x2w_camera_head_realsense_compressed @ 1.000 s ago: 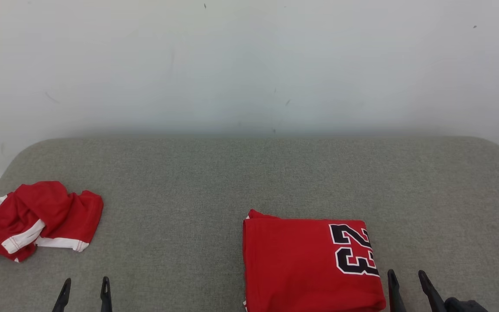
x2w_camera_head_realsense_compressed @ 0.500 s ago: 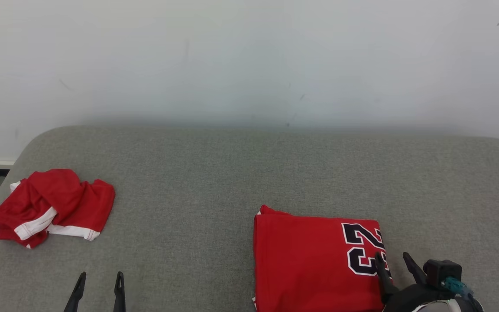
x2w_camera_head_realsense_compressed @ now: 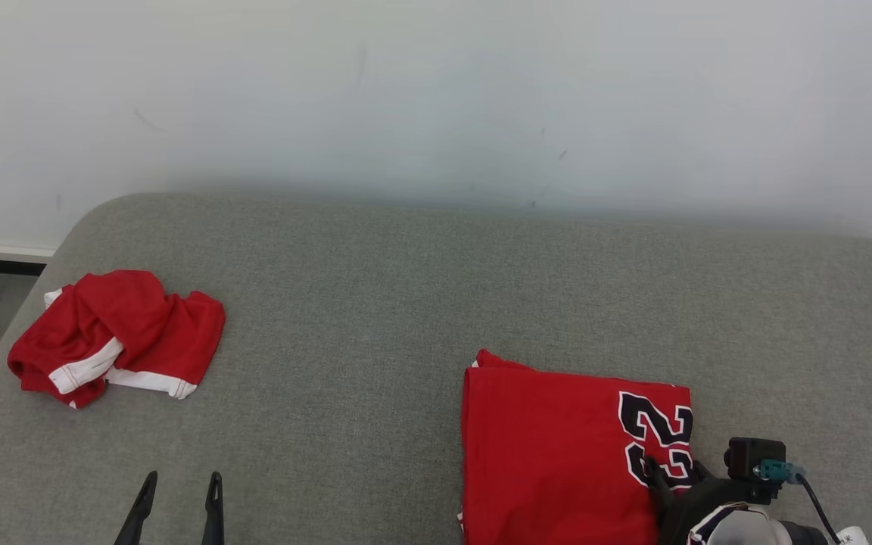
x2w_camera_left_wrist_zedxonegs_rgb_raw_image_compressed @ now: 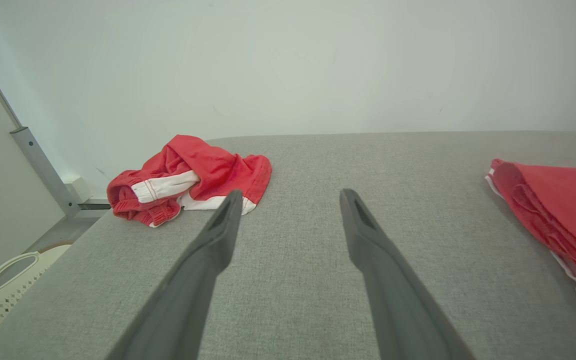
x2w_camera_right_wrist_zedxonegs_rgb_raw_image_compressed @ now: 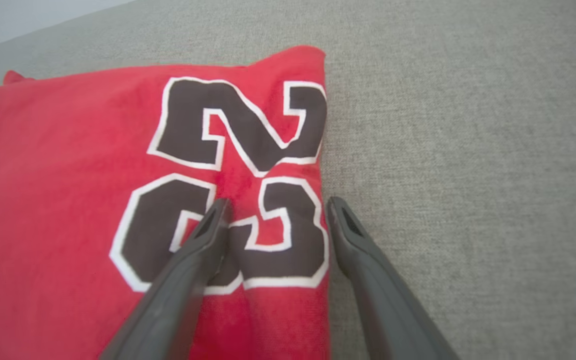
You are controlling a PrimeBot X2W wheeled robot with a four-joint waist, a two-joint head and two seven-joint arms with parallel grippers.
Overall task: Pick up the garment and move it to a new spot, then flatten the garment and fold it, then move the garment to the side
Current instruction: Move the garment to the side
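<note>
Folded red jersey-type garment point(x2w_camera_head_realsense_compressed: 557, 446) with black, white-outlined number "23" lies flat on the grey fabric-covered bench point(x2w_camera_head_realsense_compressed: 375, 303), near-right part, number along its right edge and turned sideways in the head view; no other writing or brand readable. Right gripper point(x2w_camera_head_realsense_compressed: 671, 465) at garment's right edge, jaws apart and nothing held: in the right wrist view point(x2w_camera_right_wrist_zedxonegs_rgb_raw_image_compressed: 279, 201) one finger tip sits on the "3", fabric creased there, the other tip is over bare grey fabric just beside the garment edge. Black camera block with teal connector point(x2w_camera_head_realsense_compressed: 758, 458) sits on the right wrist. Left gripper point(x2w_camera_head_realsense_compressed: 183, 477) near-left over bare bench, jaws wide apart, empty, well apart from both cloth items. Crumpled red shorts with white trim point(x2w_camera_head_realsense_compressed: 118, 337) far-left on bench near its edge, well apart from the folded garment. White wall point(x2w_camera_head_realsense_compressed: 436, 91) behind. Left wrist view also shows pale perforated plastic basket point(x2w_camera_left_wrist_zedxonegs_rgb_raw_image_compressed: 3, 285) and grey metal post point(x2w_camera_left_wrist_zedxonegs_rgb_raw_image_compressed: 43, 172) off the bench's left side
</note>
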